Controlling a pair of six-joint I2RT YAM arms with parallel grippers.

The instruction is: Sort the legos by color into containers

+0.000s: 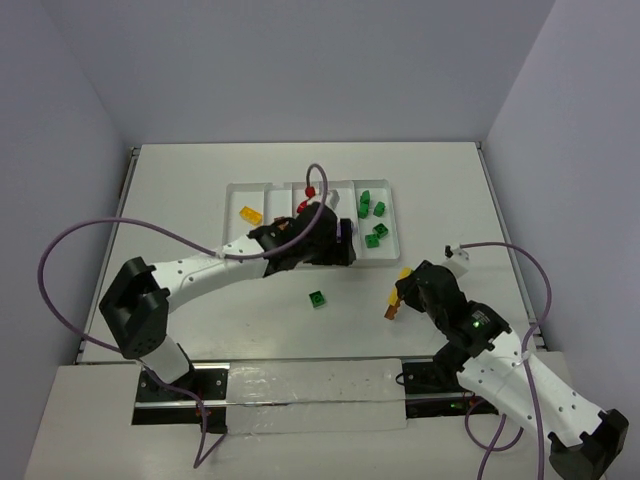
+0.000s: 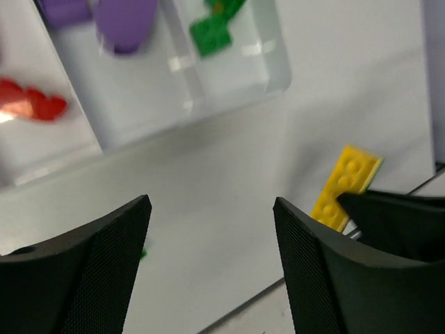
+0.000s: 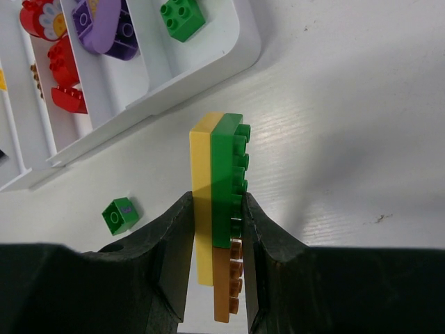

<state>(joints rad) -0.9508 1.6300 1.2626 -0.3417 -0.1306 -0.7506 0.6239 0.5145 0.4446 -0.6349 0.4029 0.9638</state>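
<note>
The white tray (image 1: 238,187) sits mid-table, holding a yellow brick (image 1: 250,214), red bricks (image 1: 309,192), purple pieces and several green bricks (image 1: 372,210). My left gripper (image 1: 343,245) is open and empty above the tray's near edge; in its wrist view (image 2: 212,202) only bare table lies between the fingers. My right gripper (image 1: 400,296) is shut on a stuck-together stack (image 3: 208,174) of a yellow plate, a green brick (image 3: 227,174) and an orange-brown brick (image 3: 222,289), held above the table to the right of the tray. A loose green brick (image 1: 317,298) lies on the table, also in the right wrist view (image 3: 118,214).
In the left wrist view the tray's corner (image 2: 229,104) shows purple pieces (image 2: 125,24), red bricks (image 2: 31,104) and a green brick (image 2: 211,35). Purple cables loop over both arms. Walls close in the table on three sides.
</note>
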